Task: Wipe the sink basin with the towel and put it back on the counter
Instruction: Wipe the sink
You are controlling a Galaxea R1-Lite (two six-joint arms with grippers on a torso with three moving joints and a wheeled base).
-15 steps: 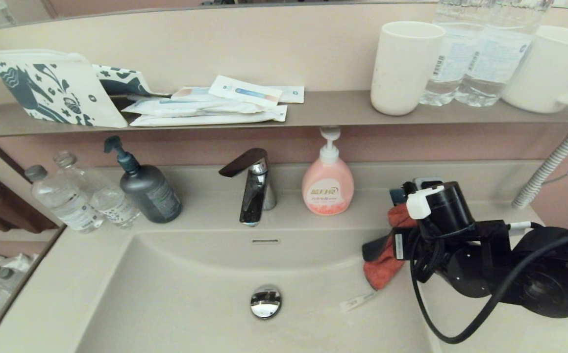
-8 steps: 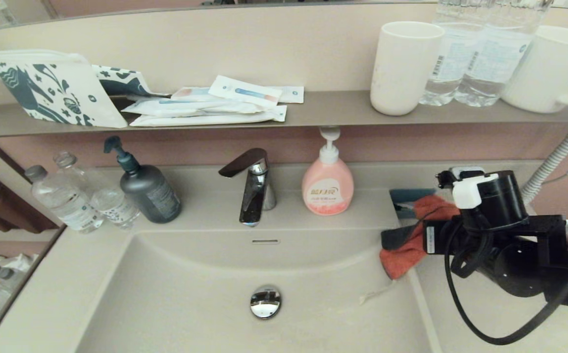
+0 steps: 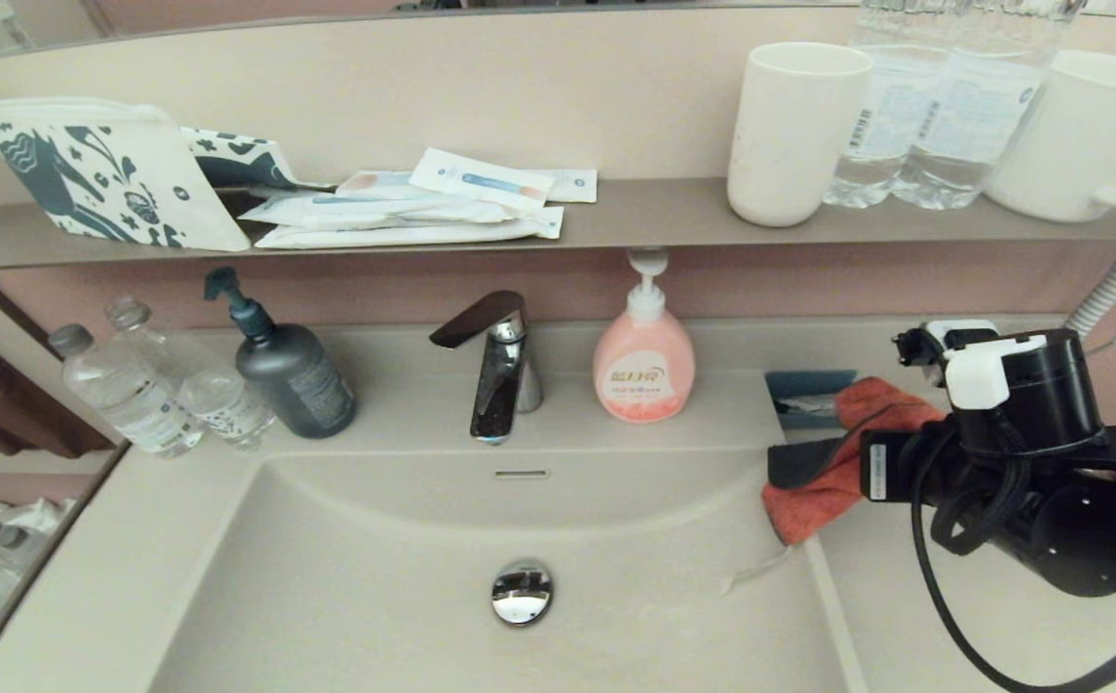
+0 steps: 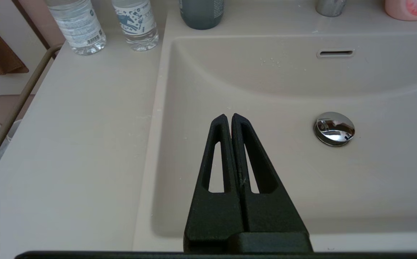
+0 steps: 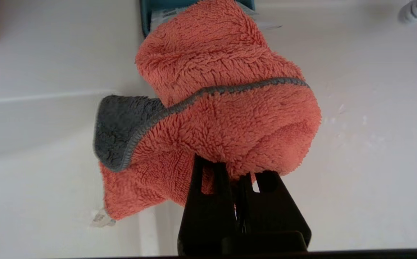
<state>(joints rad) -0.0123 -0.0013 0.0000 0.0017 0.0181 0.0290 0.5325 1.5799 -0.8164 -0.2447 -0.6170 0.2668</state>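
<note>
Right wrist view showed the right gripper clamped narrowly on the towel, the fingers pinching a bunched fold while the rest of the cloth bulged beyond the tips, a grey corner hanging to one side. In the head view the right gripper held the towel over the right edge of the sink basin, its lower corner hanging over the rim where the counter begins; whether the cloth touched the surface there could not be determined. A small teal tray lay just behind the towel.

Judged step: lifting the towel and carrying it to the right. Recommended procedure: carry the cloth fully clear of the basin edge, lower until the bulk rests on the flat surface, then open the fingers and retreat straight back so the fuzzy pile does not snag.

The left gripper hovered above the basin's left side, fingers pressed together and holding nothing, with the drain plug near.
</note>
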